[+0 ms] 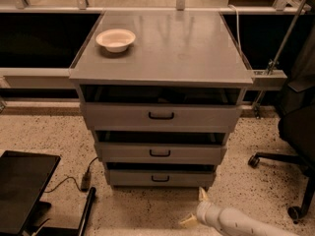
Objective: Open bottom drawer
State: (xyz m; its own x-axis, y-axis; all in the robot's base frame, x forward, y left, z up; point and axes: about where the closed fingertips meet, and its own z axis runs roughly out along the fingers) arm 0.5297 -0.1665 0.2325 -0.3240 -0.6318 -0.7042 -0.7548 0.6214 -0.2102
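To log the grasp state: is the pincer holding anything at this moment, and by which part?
Nothing is held. The pincer hangs open over the floor, in front of the bottom drawer, apart from its handle.

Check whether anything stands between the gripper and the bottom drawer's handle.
Nothing visible does. The gripper hovers low in front of the bottom drawer; only bare floor lies between it and the handle.
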